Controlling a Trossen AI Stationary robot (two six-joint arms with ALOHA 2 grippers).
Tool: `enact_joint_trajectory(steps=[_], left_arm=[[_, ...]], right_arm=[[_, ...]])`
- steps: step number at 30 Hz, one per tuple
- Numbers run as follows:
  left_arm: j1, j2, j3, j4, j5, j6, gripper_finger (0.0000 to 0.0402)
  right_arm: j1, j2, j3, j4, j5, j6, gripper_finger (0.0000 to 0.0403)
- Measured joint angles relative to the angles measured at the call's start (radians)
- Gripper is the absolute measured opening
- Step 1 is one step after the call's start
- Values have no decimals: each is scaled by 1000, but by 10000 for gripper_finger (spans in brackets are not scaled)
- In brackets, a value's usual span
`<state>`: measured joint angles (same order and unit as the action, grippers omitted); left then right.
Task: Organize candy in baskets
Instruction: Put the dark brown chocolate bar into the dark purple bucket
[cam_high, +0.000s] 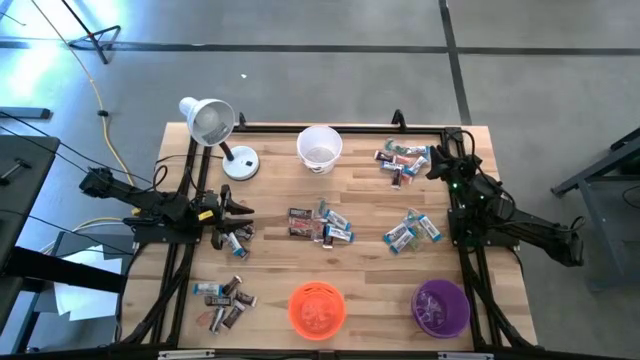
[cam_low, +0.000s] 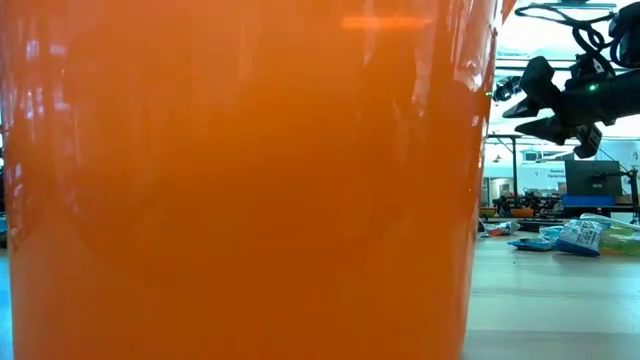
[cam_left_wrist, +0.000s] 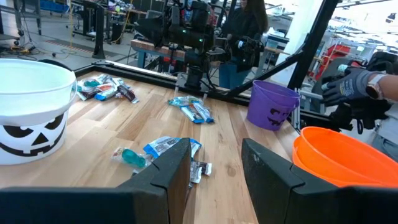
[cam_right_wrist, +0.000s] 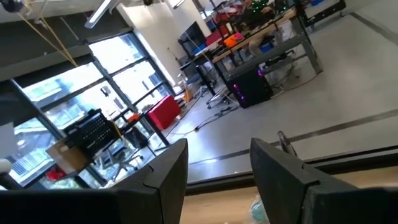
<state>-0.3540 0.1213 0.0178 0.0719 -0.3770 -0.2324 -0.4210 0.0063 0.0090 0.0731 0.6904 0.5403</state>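
Looking over progress: we judge the sorting barely begun, if at all.
White basket (cam_high: 320, 148): stands at the far side of the surface; we see no candy in it from above.
Orange basket (cam_high: 317, 308): at the near edge; its inside reads plain orange, though we cannot rule out a piece.
Purple basket (cam_high: 441, 306): at the near right corner; contents unclear to us.
Candy (cam_high: 322, 226): it lies loose on the surface in five clusters, mid-surface, far right, right of centre, near left, and beside the left arm.
Left gripper (cam_high: 238, 213): raised at the left side, jaws open and empty, well above the cluster there (cam_high: 236, 240).
Right gripper (cam_high: 436, 162): raised beside the far-right cluster (cam_high: 401, 161), jaws open, holding nothing.
Remaining: we reckon nearly every piece awaits a basket.
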Motion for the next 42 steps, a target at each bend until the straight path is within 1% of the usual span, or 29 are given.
enact_joint_trajectory(steps=[4, 8, 16, 20, 25, 30, 38, 42], left_arm=[[0, 0, 0, 0, 0, 0, 130], [0, 0, 0, 0, 0, 0, 130], [0, 0, 0, 0, 0, 0, 130], [0, 0, 0, 0, 0, 0, 130], [0, 0, 0, 0, 0, 0, 130], [0, 0, 0, 0, 0, 0, 130], [0, 0, 0, 0, 0, 0, 130], [0, 0, 0, 0, 0, 0, 130]], right_arm=[[0, 0, 33, -94, -45, 3, 169], [0, 0, 96, -216, -82, 10, 169], [0, 1, 258, -531, -128, 117, 169], [0, 1, 338, -664, -177, 155, 169], [0, 1, 424, -702, -260, 143, 169], [0, 1, 473, -737, -335, 110, 169], [0, 2, 481, -803, -435, 114, 169], [0, 2, 481, -811, -462, 115, 169]])
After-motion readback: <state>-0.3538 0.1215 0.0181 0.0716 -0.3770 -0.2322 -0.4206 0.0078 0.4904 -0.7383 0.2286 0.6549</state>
